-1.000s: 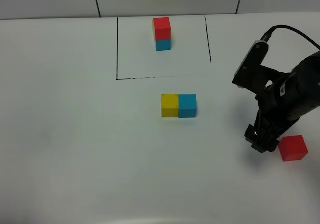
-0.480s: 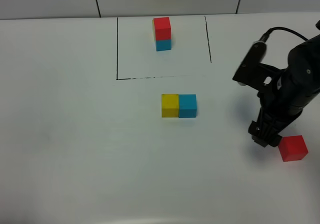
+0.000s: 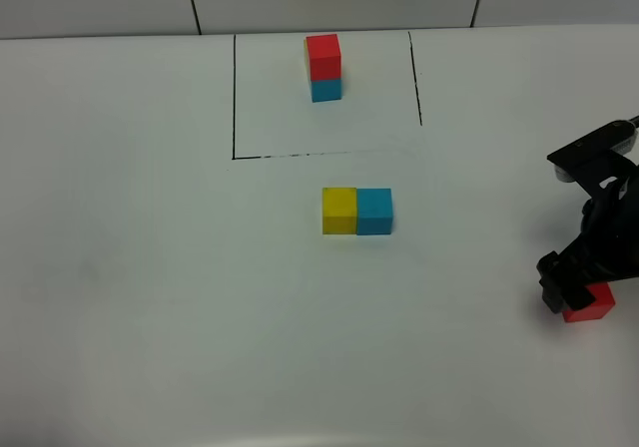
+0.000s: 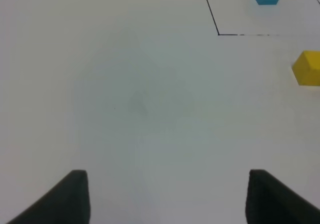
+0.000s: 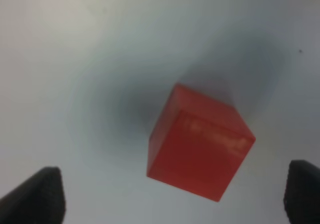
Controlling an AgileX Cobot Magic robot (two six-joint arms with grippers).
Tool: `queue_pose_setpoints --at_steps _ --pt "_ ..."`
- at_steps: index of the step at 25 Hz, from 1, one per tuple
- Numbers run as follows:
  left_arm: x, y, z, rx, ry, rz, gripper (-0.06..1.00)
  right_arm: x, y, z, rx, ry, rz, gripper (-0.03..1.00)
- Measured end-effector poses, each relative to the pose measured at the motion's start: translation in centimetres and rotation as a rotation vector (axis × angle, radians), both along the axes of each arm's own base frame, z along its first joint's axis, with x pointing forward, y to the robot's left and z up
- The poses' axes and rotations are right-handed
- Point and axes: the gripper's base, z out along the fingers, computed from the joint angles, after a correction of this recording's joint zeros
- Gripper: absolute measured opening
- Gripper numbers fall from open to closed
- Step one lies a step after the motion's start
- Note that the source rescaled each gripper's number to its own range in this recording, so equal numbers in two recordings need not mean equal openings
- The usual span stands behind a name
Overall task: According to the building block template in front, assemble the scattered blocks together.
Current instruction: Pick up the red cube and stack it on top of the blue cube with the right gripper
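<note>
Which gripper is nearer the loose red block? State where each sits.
Right. The right gripper hangs over the red block, its open fingers either side, not touching. The left gripper is far off over the table, out of the exterior view.

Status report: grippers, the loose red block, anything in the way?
Right gripper open over red block, no contact. Left gripper open, holding nothing. Yellow block, blue block touching mid-table. Nothing between.

Open table [image 3: 150, 297] is surrounding the red block [image 5: 200, 144]; the yellow-and-blue pair [image 3: 356, 212] is sitting well apart, toward the table's middle
</note>
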Motion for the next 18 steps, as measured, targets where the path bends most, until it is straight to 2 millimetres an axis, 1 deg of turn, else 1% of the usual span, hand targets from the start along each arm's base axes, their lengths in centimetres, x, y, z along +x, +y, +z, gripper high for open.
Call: queue_pose_setpoints --at_steps 9,13,18 --pt "0.0 0.0 0.0 0.0 0.0 0.0 0.41 -0.1 -2.0 -1.1 0.046 -0.067 -0.285 0.78" --pt "0.0 0.0 0.0 0.0 0.0 0.0 0.41 0.1 -2.2 -1.5 0.049 -0.067 -0.317 0.78" --pt "0.0 0.0 0.0 0.0 0.0 0.0 0.41 0.6 -2.4 -3.1 0.058 -0.034 -0.35 0.78"
